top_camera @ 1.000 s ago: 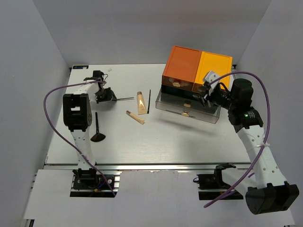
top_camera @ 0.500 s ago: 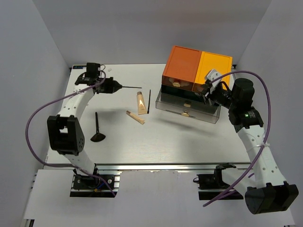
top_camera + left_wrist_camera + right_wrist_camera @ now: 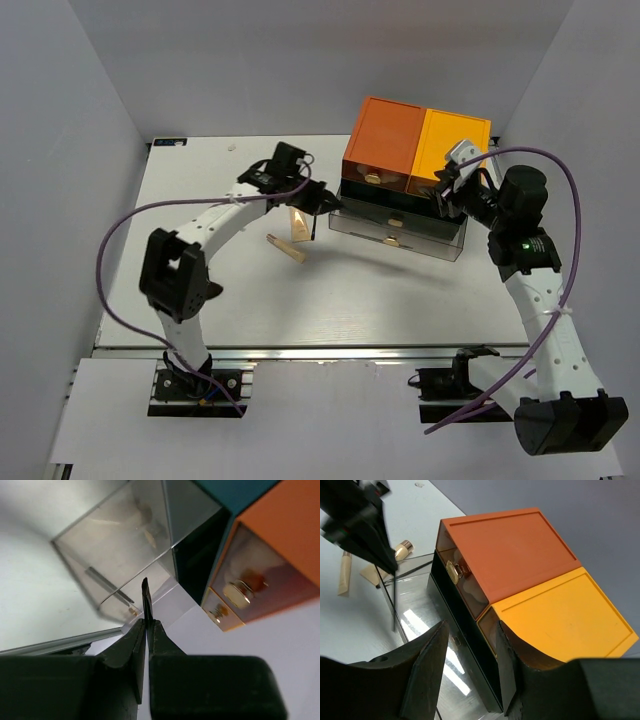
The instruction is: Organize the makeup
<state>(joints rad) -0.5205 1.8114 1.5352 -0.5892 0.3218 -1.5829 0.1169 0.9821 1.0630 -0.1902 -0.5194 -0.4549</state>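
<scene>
The top view hangs high above and behind the arm bases and faces steeply down. It takes in the whole table [image 3: 300,300], both arms and the drawer box [image 3: 415,145] at the far right. The left wrist view sits very near, looking along its own fingers [image 3: 127,647] and the pencil [image 3: 146,597] pinched between them at the box's front corner. The right wrist view looks down past its fingers [image 3: 427,665] onto the box's top from farther off. All three share the box.
</scene>
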